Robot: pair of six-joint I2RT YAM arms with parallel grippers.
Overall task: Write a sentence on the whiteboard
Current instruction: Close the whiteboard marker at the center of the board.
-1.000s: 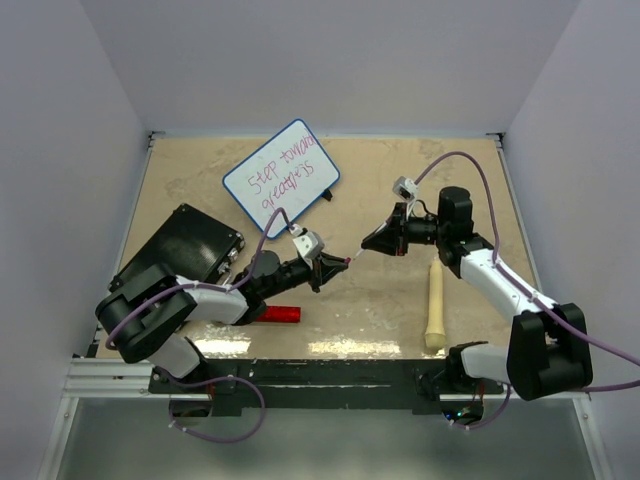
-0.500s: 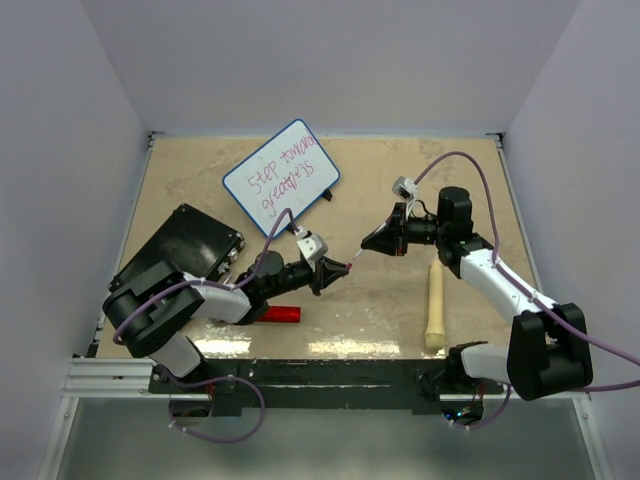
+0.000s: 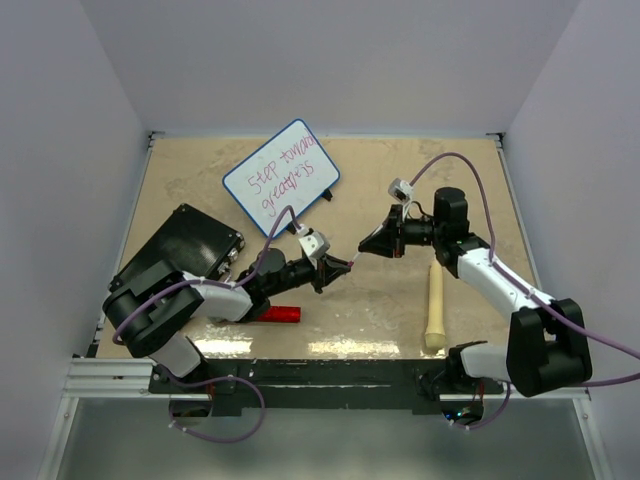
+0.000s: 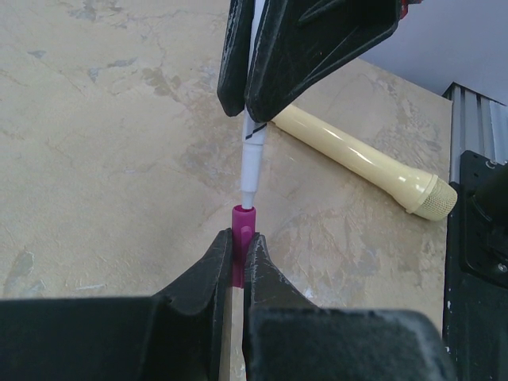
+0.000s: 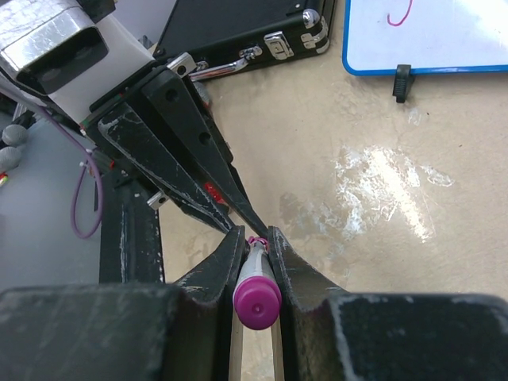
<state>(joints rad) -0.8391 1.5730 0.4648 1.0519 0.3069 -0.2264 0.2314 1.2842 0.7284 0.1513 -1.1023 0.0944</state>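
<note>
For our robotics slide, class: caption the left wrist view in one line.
Left gripper pinches the pink cap; right gripper holds the marker, tip at the cap's mouth.

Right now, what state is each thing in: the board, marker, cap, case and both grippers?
Whiteboard: written on, two lines.
Marker: uncapped, tip at cap's mouth.
Cap: off the marker.
Black case: closed.
Left gripper: shut on cap.
Right gripper: shut on marker.

Right wrist view crops the whiteboard at the top edge, only 1 stroke of the sentence shows; marker barrel visible between right gripper's fingers, pink cap mostly buried in left gripper.
</note>
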